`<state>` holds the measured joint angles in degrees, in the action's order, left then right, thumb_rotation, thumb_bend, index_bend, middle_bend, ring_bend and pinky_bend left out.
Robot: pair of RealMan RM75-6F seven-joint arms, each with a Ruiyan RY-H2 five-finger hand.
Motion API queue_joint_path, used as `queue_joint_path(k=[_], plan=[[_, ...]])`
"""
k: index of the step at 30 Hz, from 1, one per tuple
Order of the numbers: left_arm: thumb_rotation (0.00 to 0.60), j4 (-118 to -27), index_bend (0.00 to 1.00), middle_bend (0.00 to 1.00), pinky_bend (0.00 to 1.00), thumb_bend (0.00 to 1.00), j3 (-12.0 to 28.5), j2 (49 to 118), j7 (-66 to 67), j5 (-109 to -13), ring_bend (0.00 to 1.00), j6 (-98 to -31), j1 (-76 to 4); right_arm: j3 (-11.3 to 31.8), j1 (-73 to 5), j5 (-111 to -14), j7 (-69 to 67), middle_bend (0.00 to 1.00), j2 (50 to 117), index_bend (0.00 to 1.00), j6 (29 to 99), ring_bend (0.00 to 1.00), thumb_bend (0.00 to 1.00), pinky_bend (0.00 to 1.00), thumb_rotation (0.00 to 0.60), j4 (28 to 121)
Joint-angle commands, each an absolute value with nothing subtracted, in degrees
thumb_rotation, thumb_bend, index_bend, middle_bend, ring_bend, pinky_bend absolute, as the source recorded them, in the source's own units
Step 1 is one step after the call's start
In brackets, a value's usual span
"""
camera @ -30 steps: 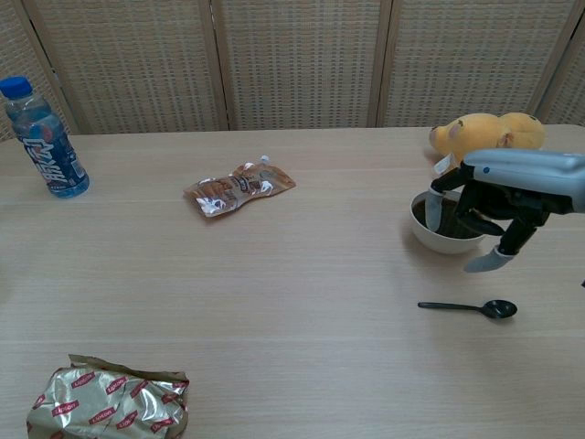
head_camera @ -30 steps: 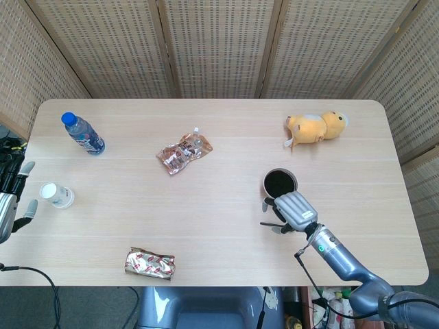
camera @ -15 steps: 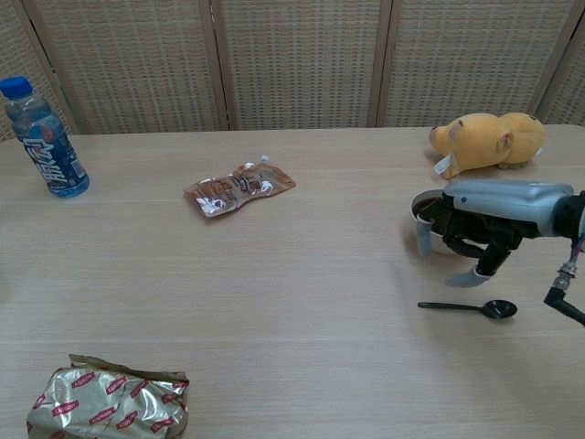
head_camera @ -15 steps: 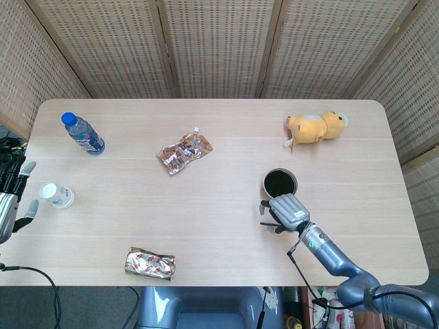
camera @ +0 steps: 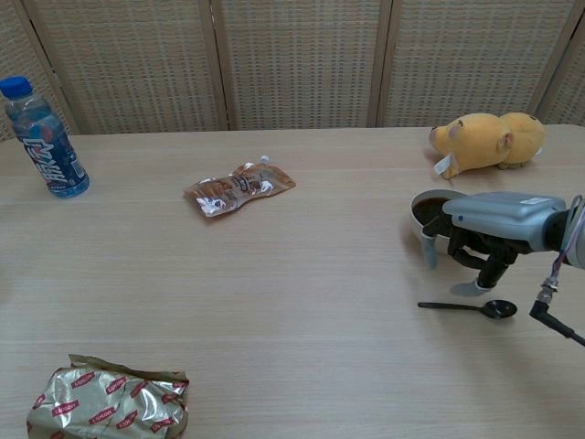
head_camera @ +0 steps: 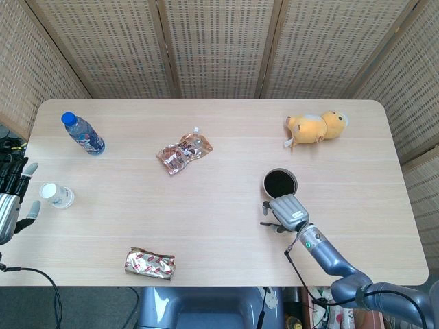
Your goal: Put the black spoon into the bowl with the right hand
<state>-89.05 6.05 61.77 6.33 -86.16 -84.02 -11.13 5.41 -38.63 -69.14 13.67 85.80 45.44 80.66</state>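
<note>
The black spoon (camera: 469,307) lies flat on the desk (camera: 274,274), handle toward the robot's left and its scoop end toward the right, just in front of the bowl (camera: 431,212). It is not in the bowl and is not grasped. In the head view the spoon is mostly hidden under the hand.

The right robot hand (camera: 482,240) is positioned low over the spoon, palm down, between the spoon and the bowl. Its fingers (camera: 471,288) are parted and curve downward, holding nothing; one fingertip sits just above or at the spoon handle, and contact cannot be confirmed. This posture is judged to be a pre-grasp: the low, palm-down placement suits a thin object that lies flat and offers little to pinch.

The bowl is upright with a dark interior and stands just beside the hand, so the transfer path is judged short.

The left robot hand (head_camera: 12,199) rests at the left edge of the desk, fingers apart, empty, near a small white cup (head_camera: 56,195), well apart from the work area.
</note>
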Motion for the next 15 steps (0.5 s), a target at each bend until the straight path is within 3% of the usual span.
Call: queue_joint_path(k=[1, 15], plan=[[0.600, -89.0, 0.00, 0.00, 0.00, 0.44, 6.0, 61.8, 6.3, -86.2, 0.00, -84.1, -11.1, 5.0, -38.6, -68.2, 15.2, 0.92, 86.5, 0.49, 45.8, 0.94, 0.43, 1.00, 0.600, 80.0], [0.600, -88.8, 0.00, 0.00, 0.00, 0.44, 5.5, 62.2, 5.9, -87.0, 0.00, -84.1, -11.4, 3.3, -38.4, -65.4, 19.7, 0.92, 89.2, 0.49, 46.4, 0.94, 0.43, 1.00, 0.600, 76.5]])
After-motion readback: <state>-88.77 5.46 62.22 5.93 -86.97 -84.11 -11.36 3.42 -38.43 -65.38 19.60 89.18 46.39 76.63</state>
